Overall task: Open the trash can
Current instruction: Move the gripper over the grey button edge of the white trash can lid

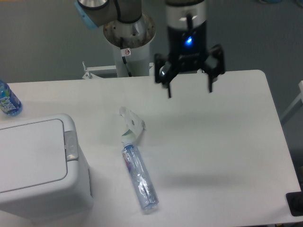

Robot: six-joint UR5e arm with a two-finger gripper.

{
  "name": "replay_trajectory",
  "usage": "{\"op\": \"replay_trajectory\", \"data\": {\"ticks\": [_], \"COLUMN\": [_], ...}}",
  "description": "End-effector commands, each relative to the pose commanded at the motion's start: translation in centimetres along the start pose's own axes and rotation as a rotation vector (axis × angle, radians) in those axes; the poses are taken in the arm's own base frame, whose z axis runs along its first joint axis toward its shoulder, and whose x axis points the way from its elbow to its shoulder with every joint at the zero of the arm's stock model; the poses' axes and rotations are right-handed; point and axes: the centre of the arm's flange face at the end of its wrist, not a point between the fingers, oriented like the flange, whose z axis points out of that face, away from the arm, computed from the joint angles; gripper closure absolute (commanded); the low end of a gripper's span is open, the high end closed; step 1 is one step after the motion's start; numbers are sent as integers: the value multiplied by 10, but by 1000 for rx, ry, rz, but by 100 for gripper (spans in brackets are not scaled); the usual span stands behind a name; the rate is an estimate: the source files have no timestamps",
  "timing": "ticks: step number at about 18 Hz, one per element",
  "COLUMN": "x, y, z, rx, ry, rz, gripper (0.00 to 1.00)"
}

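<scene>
The trash can (40,168) is a large white boxy bin at the table's front left, its flat lid down and a small grey latch (71,144) on its right edge. My gripper (189,90) hangs above the back middle of the table, far to the right of the bin. Its two black fingers (169,85) are spread wide, nothing between them, and a blue light glows on its body.
A clear plastic bottle (139,177) lies on its side on the white table (227,142), with a crumpled white wrapper (131,124) just behind it. A blue-labelled bottle (8,100) stands at the far left edge. The arm's base column (128,42) rises behind the table.
</scene>
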Motion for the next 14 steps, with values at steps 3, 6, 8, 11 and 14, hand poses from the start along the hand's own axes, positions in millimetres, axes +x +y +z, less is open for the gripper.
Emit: {"op": "replay_trajectory", "data": {"ticks": [3, 6, 8, 11, 14], "x": [23, 47, 65, 83, 106], "y": [-6, -17, -18, -22, -22], "z": [12, 22, 27, 35, 44], "rx": [-6, 24, 35, 62, 74], "ry": [19, 33, 47, 59, 75], "rz": [12, 15, 38, -6, -22], "gripper": [0, 0, 0, 0, 0]}}
